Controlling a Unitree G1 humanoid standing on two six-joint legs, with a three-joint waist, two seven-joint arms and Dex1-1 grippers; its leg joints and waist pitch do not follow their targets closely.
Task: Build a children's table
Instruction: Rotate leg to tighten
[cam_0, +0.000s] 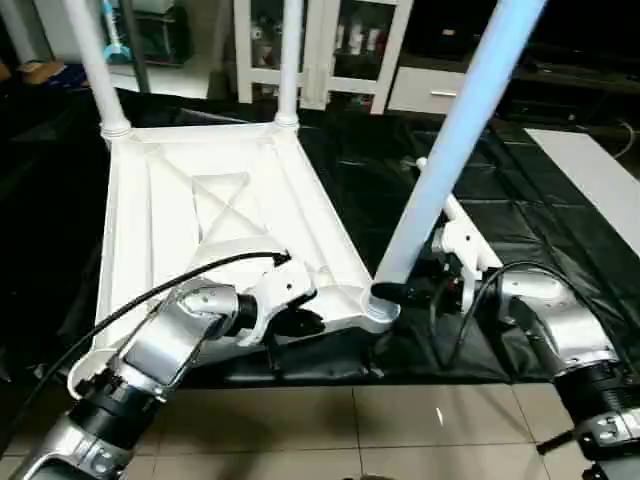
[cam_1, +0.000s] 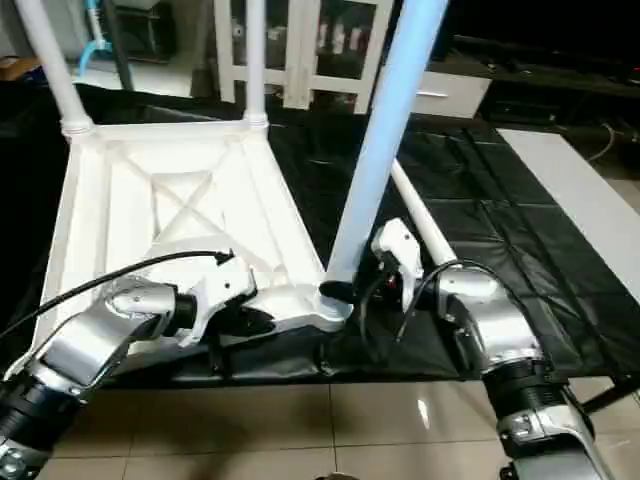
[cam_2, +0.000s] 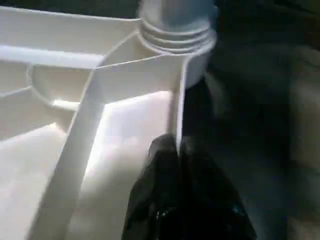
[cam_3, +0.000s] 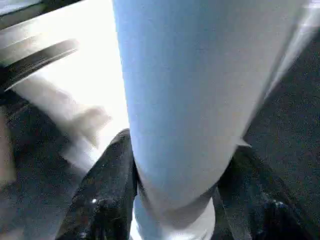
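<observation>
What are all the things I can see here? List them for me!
tabletop: 1, white, upside down on the black cover
fitted legs: 2, white, upright in the far corner sockets
third leg: 1, white, tilted, foot at the near right socket
loose leg: 1, white, lying on the cover
cover: 1, black, under everything
cabinet: 1, white, behind
left gripper: pinching the tabletop's rim
right gripper: clamped around the third leg
</observation>
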